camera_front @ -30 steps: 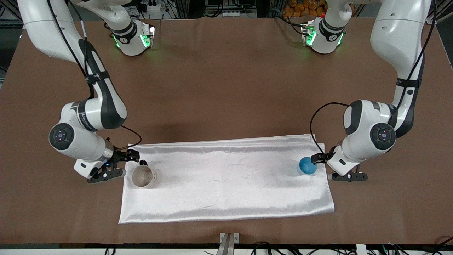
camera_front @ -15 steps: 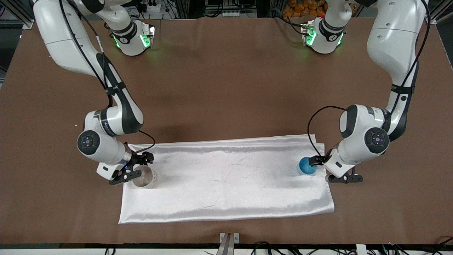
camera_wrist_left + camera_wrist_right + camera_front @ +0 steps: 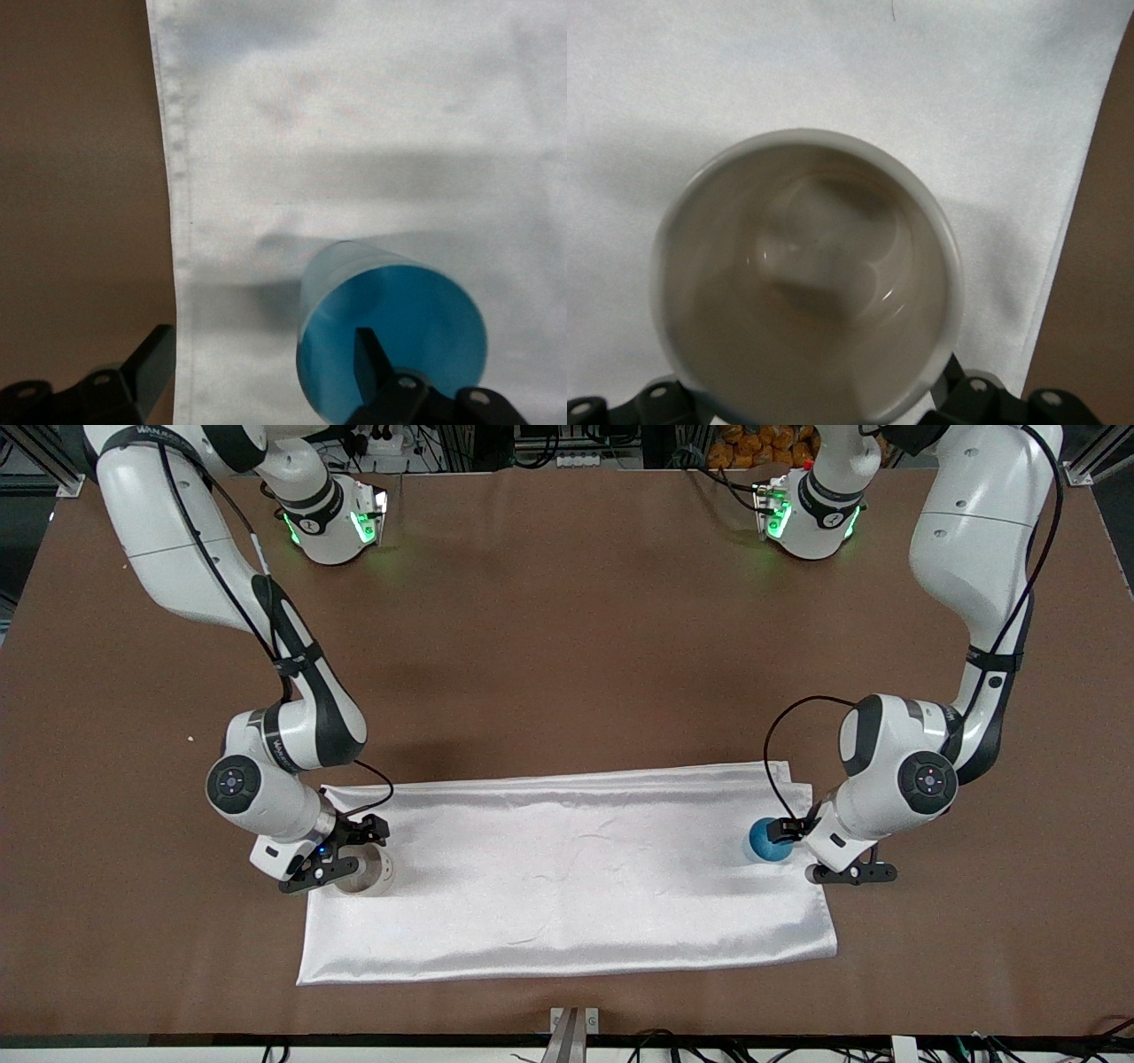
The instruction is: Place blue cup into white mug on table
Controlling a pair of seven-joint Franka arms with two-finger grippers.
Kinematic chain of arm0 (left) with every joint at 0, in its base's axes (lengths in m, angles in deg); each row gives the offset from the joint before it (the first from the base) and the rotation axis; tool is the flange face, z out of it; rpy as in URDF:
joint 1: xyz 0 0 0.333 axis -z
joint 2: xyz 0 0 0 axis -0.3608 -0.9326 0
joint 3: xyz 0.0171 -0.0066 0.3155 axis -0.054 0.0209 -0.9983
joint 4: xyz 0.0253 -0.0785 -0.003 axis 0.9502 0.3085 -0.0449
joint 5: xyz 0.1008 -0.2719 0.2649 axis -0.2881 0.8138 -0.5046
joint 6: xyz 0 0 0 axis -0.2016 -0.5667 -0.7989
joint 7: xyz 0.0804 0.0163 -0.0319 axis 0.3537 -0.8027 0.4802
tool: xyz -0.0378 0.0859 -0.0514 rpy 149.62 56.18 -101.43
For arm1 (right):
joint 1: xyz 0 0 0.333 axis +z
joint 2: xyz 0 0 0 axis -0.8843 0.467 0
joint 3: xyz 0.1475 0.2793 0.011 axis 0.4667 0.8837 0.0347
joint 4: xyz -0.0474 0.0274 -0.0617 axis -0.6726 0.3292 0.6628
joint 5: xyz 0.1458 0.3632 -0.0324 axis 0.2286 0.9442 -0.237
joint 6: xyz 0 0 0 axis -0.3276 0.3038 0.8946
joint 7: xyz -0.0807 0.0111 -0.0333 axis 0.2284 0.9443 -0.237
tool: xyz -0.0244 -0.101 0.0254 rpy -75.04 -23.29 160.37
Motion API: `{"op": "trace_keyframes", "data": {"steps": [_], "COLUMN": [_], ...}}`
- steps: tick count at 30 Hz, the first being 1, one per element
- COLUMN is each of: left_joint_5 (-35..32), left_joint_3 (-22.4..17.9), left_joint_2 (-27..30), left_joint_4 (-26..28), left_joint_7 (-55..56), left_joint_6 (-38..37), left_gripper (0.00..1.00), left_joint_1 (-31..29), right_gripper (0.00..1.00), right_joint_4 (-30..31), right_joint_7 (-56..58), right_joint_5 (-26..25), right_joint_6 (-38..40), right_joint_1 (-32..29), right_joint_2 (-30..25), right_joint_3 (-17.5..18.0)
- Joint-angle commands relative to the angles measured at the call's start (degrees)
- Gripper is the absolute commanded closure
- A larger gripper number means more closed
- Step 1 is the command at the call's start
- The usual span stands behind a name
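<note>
table (image 3: 567, 646): a wide brown surface carrying everything; nothing on it blocks either arm.
cloth (image 3: 567, 868): a shiny white sheet spread on the table at the edge nearest the front camera, with both vessels standing on it. It looks slippery, so a sideways nudge could slide a vessel or wrinkle the sheet under it.
white mug (image 3: 363, 871): upright at the cloth's end toward the right arm, mouth up and empty in the right wrist view (image 3: 806, 274).
right gripper (image 3: 335, 850): low around the mug, jaws spread, one finger on either side of the wall. If they close off-centre, the mug could twist or tip on the cloth.
blue cup (image 3: 769, 840): at the cloth's end toward the left arm, well apart from the mug, its blue face turned upward (image 3: 390, 341).
left gripper (image 3: 811, 850): down at the cup with jaws apart, not yet clamped; in the left wrist view one finger (image 3: 370, 359) overlaps the cup and the other stands off over the cloth edge.
main risk: that finger may push the cup away rather than grip it, and the cup is only slightly narrower than the mug, so a tilted hold could catch on the rim.
</note>
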Motion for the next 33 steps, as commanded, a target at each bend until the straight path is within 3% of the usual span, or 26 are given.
{"op": "trace_keyframes", "data": {"steps": [1, 4, 7, 11, 33], "left_joint_5": [1.3, 1.1, 1.1, 1.1, 0.3], "left_joint_3": [-0.2, -0.3, -0.3, -0.3, -0.5], "left_joint_2": [-0.7, -0.7, -0.8, -0.8, 1.3], "left_joint_4": [-0.8, -0.8, -0.8, -0.7, -0.8], "left_joint_7": [1.2, 1.2, 1.1, 1.2, 0.4], "left_joint_6": [0.6, 0.7, 0.6, 0.6, 0.4], "left_gripper": [0.48, 0.69, 0.85, 1.00, 1.00], "left_joint_1": [0.6, 0.6, 0.6, 0.5, 0.2], "right_gripper": [0.76, 0.90, 0.95, 0.96, 1.00], "right_joint_4": [-0.6, -0.6, -0.6, -0.5, -0.6], "right_joint_7": [0.2, 0.2, 0.2, 0.2, -3.5], "right_joint_5": [0.3, 0.3, 0.3, 0.3, 0.8], "right_joint_6": [-0.2, -0.2, -0.1, -0.1, 4.8], "right_joint_1": [-0.1, -0.1, 0.0, 0.0, 0.2], "right_joint_2": [0.2, 0.2, 0.2, 0.2, -3.5], "right_joint_3": [0.0, 0.0, 0.0, 0.0, 0.2]}}
